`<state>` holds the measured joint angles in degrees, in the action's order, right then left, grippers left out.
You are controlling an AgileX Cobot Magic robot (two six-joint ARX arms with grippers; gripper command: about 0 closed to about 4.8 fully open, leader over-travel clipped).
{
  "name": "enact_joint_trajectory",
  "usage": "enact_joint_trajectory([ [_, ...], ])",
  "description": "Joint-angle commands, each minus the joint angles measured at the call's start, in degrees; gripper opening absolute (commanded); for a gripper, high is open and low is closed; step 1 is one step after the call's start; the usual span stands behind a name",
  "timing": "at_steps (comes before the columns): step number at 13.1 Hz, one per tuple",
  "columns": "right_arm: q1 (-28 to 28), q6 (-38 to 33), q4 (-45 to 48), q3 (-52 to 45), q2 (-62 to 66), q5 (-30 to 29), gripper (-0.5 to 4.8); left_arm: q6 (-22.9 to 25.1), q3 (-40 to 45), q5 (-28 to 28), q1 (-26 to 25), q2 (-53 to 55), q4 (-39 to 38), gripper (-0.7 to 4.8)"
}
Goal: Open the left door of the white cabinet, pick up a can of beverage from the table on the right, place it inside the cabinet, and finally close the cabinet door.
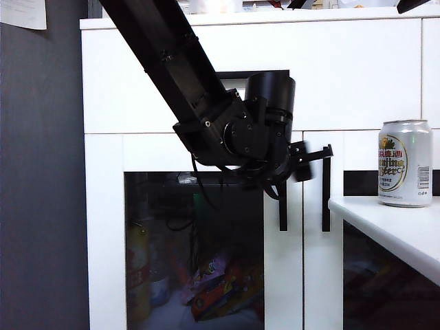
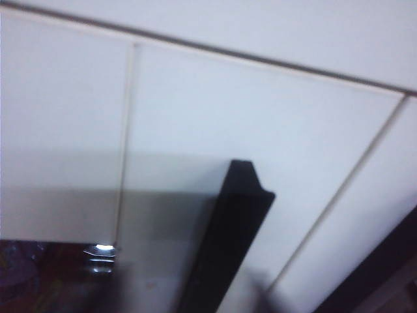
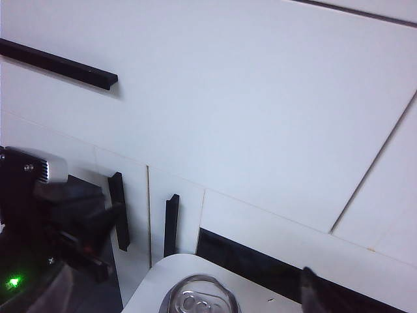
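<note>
Two jaws of your left gripper (image 1: 307, 159) are blurred at the left door's vertical black bar handle (image 1: 282, 205) (grip unconfirmed); seat squarely before pulling. Right gripper's opening: wide.

Black boxy left arm (image 1: 172, 62), cylindrical wrist housing, loose black cables, black left gripper (image 1: 302, 161)

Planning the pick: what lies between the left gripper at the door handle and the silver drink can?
In the exterior view, between left gripper and silver drink can: only the right door's black bar handle and bare white cabinet front.

Dark grey wall (image 1: 41, 172), pinned paper (image 1: 23, 12).
</note>
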<state>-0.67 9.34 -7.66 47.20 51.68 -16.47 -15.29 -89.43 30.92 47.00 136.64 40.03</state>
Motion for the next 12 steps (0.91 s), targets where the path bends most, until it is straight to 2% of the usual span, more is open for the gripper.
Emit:
enact_joint_trajectory([
  [1,0.1,0.2,0.6,0.2,-0.2,0.1,4.79,0.1,-0.2,-3.5,0.0,-0.4,0.8,0.41],
  [2,0.1,0.4,0.5,0.2,-0.2,0.3,4.79,0.3,-0.2,-4.2,0.1,-0.4,0.8,-0.08],
  [6,0.1,0.4,0.5,0.2,-0.2,1.3,4.79,0.3,-0.2,-5.7,0.1,-0.4,0.9,-0.04],
  [7,0.1,0.4,0.5,0.2,-0.2,1.3,4.79,0.2,-0.2,-5.7,0.1,-0.4,1.8,0.79],
  [8,0.1,0.4,0.5,0.2,-0.2,1.3,4.79,0.3,-0.2,-5.7,0.1,-0.4,2.5,2.06],
  [9,0.1,0.4,0.5,0.2,-0.2,1.3,4.79,0.3,-0.2,-5.6,0.1,-0.4,2.5,2.45],
  [12,0.1,0.4,0.3,0.2,-0.2,1.3,4.79,0.3,-0.2,-5.0,0.0,-0.4,2.3,2.38],
])
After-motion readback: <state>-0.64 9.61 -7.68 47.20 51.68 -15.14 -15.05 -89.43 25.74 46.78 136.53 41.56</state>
